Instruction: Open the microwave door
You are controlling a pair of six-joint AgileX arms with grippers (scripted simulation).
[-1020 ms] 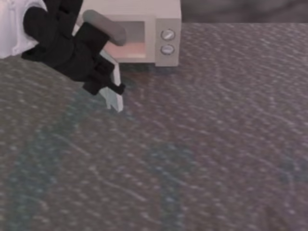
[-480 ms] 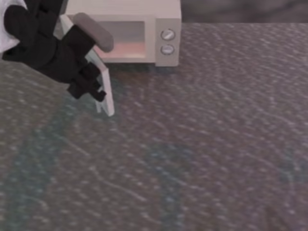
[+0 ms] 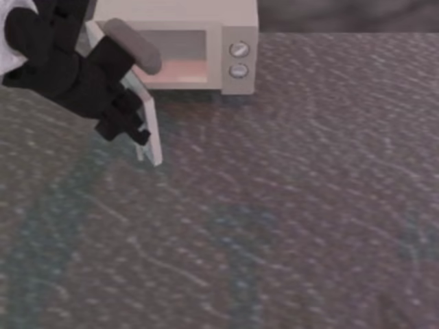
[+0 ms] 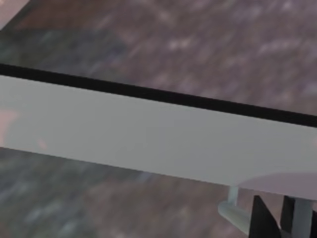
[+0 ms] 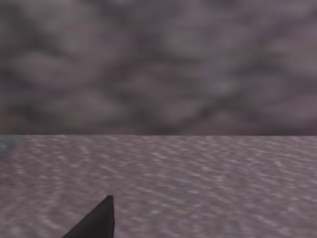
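The beige-white microwave (image 3: 206, 17) stands at the table's far edge, left of centre, its pinkish interior (image 3: 180, 68) exposed. The microwave door (image 3: 155, 130) is swung wide open and juts toward the front, seen edge-on. My left gripper (image 3: 139, 129) is shut on the door's handle at the free edge. In the left wrist view the door's edge (image 4: 148, 134) crosses as a pale band, with the handle strip (image 4: 237, 214) next to my dark fingers (image 4: 262, 223). My right gripper (image 5: 99, 220) is out of the top view and shows only as a dark tip above the table.
Two round silver knobs (image 3: 239, 49) sit on the narrow panel at the microwave's right. The mottled grey-purple table (image 3: 288, 205) stretches to the front and right. My left arm (image 3: 55, 55) covers the far left corner.
Over the first half second my left gripper pulled the door's free edge further left, widening the opening. Since then nothing has visibly moved.
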